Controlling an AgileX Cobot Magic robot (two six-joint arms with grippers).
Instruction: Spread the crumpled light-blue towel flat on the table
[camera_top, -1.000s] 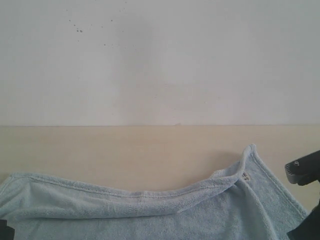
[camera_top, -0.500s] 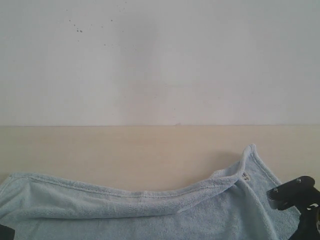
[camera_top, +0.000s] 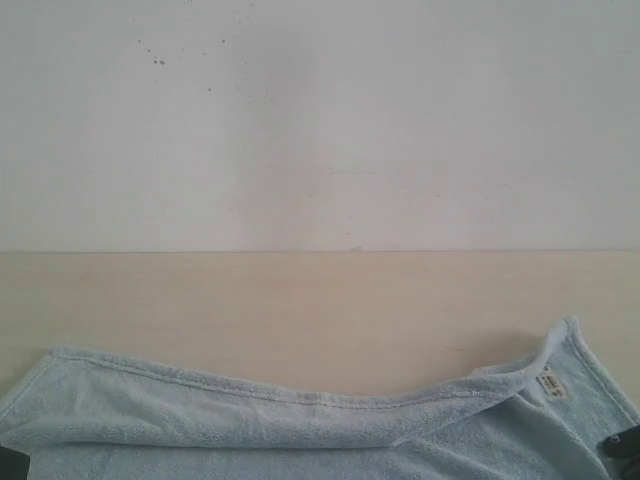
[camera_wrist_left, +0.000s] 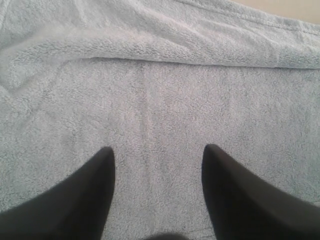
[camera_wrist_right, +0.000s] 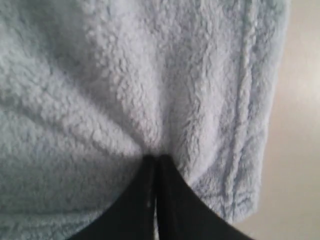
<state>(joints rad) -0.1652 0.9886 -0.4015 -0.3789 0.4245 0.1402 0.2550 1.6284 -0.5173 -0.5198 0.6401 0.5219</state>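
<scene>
Right claw (camera_wrist_right: 154, 162): black fingers pinched tight on a tuft of the pale light-blue fluffy terry-cloth towel (camera_top: 300, 430), close to its stitched side hem — the cloth puckers into the grip.
Left claw (camera_wrist_left: 157, 159): fingers spread wide, hovering over flat pile, gripping nothing.
Just changed: the towel slides to the right and toward the camera. Its small white label (camera_top: 549, 384) sits lower and further right than a second ago, and the right claw has dropped to the bottom right corner of the exterior view.
Towel now: on the smooth pale beige wood-look table (camera_top: 300, 300), low in the exterior view, its far hem turned back on itself in a long fold (camera_top: 330, 412).
Meaning: the drag looks to be drawing the right side out — the peaked corner is lower and broader — but the turned-back far edge is not yet opened.
Next, by my judgement: that fold needs flipping away toward the plain white wall (camera_top: 320, 120).
</scene>
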